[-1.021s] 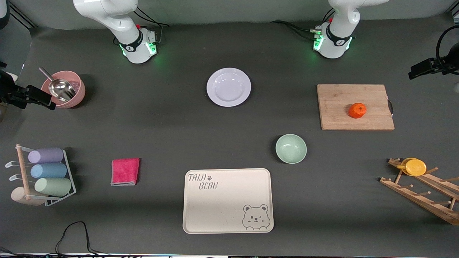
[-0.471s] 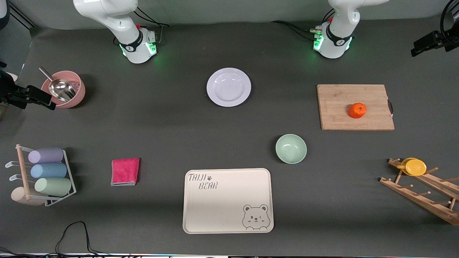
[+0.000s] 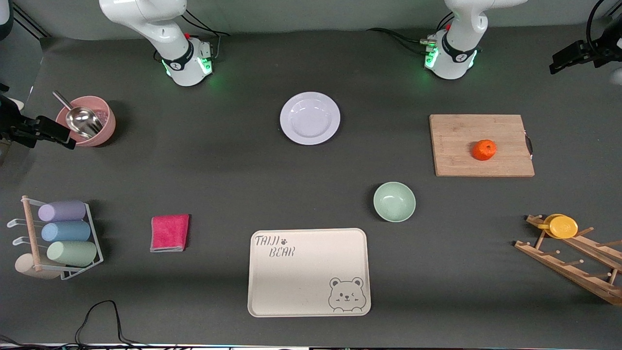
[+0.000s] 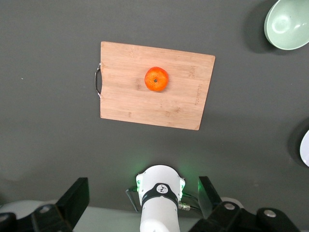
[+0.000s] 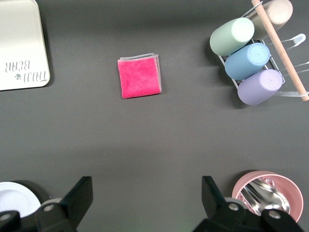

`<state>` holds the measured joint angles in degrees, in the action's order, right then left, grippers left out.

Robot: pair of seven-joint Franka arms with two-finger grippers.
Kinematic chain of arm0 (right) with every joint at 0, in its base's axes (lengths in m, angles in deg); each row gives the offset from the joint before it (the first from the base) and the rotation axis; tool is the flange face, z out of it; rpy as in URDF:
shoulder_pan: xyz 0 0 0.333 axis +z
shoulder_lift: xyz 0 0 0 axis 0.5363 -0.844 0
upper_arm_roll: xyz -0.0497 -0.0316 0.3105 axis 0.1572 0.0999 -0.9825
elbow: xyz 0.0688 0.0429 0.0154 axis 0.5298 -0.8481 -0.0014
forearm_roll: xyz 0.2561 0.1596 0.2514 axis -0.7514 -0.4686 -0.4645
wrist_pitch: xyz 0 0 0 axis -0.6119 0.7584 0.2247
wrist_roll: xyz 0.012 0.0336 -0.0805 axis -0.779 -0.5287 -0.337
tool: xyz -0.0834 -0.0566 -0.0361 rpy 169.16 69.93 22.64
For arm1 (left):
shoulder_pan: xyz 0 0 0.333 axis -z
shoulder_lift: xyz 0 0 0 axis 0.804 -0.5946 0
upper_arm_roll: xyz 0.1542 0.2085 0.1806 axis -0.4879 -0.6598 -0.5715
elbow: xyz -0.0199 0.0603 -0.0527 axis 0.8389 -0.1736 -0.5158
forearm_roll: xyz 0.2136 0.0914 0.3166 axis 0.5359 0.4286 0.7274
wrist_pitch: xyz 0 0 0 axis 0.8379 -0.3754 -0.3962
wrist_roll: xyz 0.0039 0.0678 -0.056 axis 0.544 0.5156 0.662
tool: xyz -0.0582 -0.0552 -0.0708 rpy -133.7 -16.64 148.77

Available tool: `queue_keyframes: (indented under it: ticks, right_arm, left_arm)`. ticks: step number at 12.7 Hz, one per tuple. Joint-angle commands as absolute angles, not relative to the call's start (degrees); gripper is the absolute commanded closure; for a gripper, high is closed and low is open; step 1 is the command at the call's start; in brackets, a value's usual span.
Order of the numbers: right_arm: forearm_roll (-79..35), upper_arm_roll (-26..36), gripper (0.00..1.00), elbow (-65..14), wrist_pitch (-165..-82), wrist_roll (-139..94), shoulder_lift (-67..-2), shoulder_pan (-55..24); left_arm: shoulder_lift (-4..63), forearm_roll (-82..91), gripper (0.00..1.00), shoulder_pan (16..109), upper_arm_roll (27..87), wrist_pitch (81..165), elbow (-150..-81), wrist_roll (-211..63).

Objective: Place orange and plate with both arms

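The tabletop (image 3: 233,165) is covered with a dark grey mat, and a grey wall runs along the edge where the two robot bases stand, both lit green. The white plate (image 3: 310,118) lies flat between the two bases, a little nearer to the front camera than they are. The orange (image 3: 484,149) sits on a wooden cutting board (image 3: 457,146) toward the left arm's end of the tabletop.

The left gripper (image 4: 141,195) hangs high in the air, and its jaws stand wide open and hold nothing. The orange (image 4: 157,79) and the board (image 4: 125,96) lie far below these jaws, and the pale-green bowl (image 3: 394,201) is off to one side of them. The right gripper (image 5: 144,195) is also high up, with its jaws wide open and empty. Below these jaws is bare mat, with a pink folded cloth (image 5: 139,76) a bit farther out, a pink bowl with a metal scoop (image 5: 268,194) beside one jaw, and the edge of the plate (image 5: 14,198) beside the other. A rack of pastel cups (image 3: 63,233), the beige bear tray (image 3: 308,272) and a wooden peg rack with a yellow cup (image 3: 562,226) are along the side nearer the front camera.

Compared with one second ago, the left arm's dark wrist has moved up toward the corner of the front view; nothing on the tabletop has moved.
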<state>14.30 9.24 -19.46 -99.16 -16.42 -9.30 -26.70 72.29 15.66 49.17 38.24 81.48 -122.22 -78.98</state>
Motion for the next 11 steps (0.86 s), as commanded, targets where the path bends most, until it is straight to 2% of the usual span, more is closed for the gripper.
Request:
queue_keyframes:
  ticks: [1,4,8,11]
  right_arm:
    - [14.9,9.3,0.00,-20.1,-98.5,-14.9,-8.4,-26.1]
    - [14.9,9.3,0.00,-20.1,-98.5,-14.9,-8.5,-26.1]
    - [14.9,9.3,0.00,-20.4,-98.5,-14.9,-8.5,-26.1]
    - [14.9,9.3,0.00,-20.4,-98.5,-14.8,-8.4,-26.1]
  left_arm:
    - [73.4,15.9,0.00,49.4,38.2,84.6,-125.4,-79.4]
    - [73.4,15.9,0.00,49.2,38.2,94.1,-134.1,-79.4]
    - [71.9,16.5,0.00,49.2,38.2,111.8,-147.5,-79.8]
    - [67.8,16.7,0.00,49.1,38.1,121.4,-152.7,-79.9]
